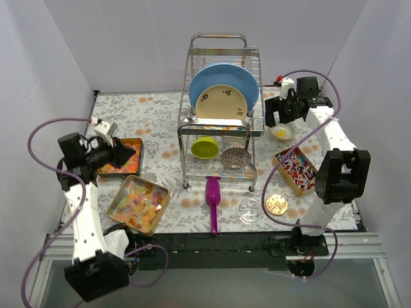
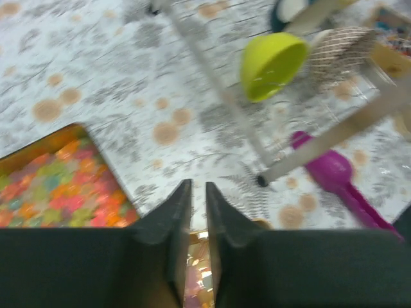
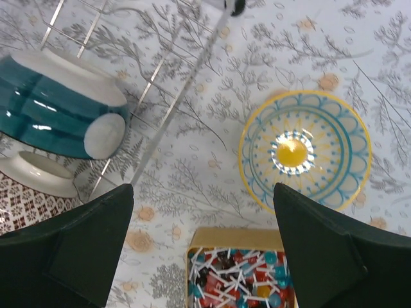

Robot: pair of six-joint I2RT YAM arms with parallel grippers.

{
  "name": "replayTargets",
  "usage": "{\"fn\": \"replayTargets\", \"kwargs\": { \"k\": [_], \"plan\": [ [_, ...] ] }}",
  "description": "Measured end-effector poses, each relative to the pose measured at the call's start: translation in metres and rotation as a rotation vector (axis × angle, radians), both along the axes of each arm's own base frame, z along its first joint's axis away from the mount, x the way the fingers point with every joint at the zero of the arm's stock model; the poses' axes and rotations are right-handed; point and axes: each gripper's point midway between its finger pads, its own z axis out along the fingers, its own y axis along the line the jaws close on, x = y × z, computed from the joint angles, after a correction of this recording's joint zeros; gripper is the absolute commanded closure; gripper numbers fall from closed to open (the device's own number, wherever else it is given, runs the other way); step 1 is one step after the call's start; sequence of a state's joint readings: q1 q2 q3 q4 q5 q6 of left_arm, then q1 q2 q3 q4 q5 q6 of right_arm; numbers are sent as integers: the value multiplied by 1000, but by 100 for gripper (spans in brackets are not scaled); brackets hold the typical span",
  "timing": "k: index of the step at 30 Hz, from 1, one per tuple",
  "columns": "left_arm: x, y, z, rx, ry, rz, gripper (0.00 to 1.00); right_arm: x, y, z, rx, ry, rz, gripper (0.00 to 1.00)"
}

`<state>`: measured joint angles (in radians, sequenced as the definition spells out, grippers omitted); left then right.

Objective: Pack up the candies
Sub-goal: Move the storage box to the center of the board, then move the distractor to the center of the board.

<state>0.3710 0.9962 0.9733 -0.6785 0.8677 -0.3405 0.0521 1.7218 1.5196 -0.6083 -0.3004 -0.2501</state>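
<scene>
- The table (image 1: 160, 122) wears a grey floral cloth.
- A wire dish rack (image 1: 218, 36) stands at the middle back, with a blue plate (image 1: 221, 74) and a cream plate (image 1: 221, 102) on edge in it and a green bowl (image 1: 204, 147) underneath.
- The left gripper (image 2: 199, 186) hangs by the far-left tray, its fingers parted by only a thin slit with nothing between them.
- The right gripper (image 3: 202, 192) hangs above a patterned bowl (image 3: 305, 151) beside the rack, jaws spread wide and empty.
- The candies lie in three gold trays: tiny red-orange bits (image 1: 122, 168) at far left, yellow-orange gummies (image 1: 139, 204) nearer the front, and wrapped pieces (image 1: 297, 170) on the right.
- A purple scoop (image 1: 212, 199) lies in front of the rack.
- A glass jar (image 1: 250, 209) sits just beside a gold lid (image 1: 277, 205).
</scene>
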Motion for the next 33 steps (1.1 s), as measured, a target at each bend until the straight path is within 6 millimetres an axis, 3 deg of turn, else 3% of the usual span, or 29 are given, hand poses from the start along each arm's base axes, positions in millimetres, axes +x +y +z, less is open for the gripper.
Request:
{"fn": "replayTargets", "kwargs": {
  "k": [3, 6, 12, 17, 23, 28, 33],
  "plan": [
    [-32, -33, 10, -14, -160, -170, 100, 19, 12, -3, 54, -24, 39, 7],
    [-50, -50, 18, -21, -253, -273, 100, 44, 24, -9, 97, -64, 76, 7],
    [-73, -68, 32, -32, -313, -412, 98, 78, 46, -30, 125, -118, 122, 7],
    [-103, -84, 47, -39, -374, -505, 100, 122, 67, -41, 157, -170, 127, 8],
    [-135, -101, 63, -24, -491, -576, 100, 165, 79, -35, 188, -255, 100, 9],
    [-119, -96, 67, -52, -477, -583, 100, 185, 73, -28, 186, -302, 29, 9],
    [-67, -92, 71, -94, -347, -567, 100, 187, 74, -33, 199, -287, 3, 9]
  ]
}}
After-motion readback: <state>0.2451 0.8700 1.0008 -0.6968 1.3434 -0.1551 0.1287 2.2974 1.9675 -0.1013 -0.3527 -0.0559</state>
